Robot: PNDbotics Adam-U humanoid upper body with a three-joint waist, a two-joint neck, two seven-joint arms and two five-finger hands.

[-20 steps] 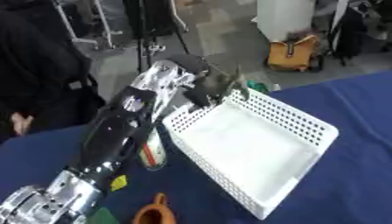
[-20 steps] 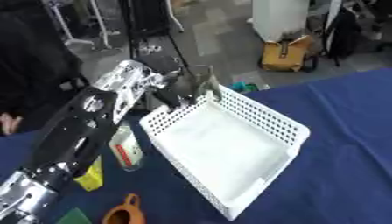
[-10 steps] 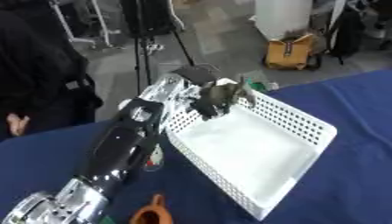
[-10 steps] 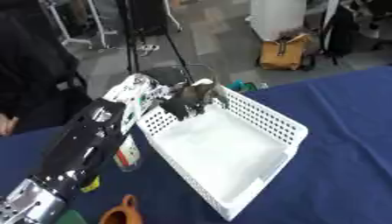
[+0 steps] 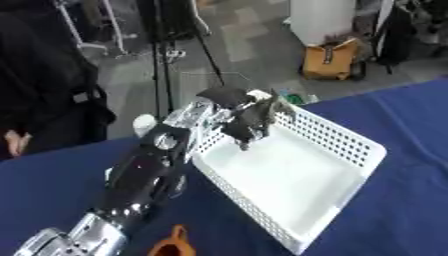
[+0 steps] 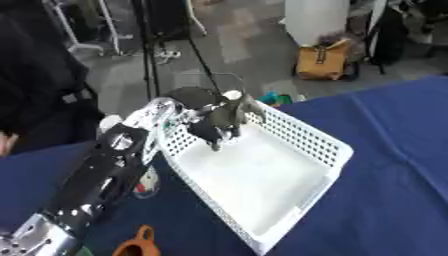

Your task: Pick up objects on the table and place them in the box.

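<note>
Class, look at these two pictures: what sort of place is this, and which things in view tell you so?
Probably a robotics lab or workshop: a grey floor with a black tripod stand and a yellow bag beyond the blue-clothed table, where the robot's left hand reaches over a white basket.

No lettering, label, brand or number can be read anywhere here. The white basket (image 5: 341, 150) bears no markings that show.

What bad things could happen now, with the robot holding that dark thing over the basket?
The left hand holds the dark thing over the white basket, close to its far corner, so it might catch the wall or fall outside. The arm also lies along the basket's left edge and might nudge it.
</note>
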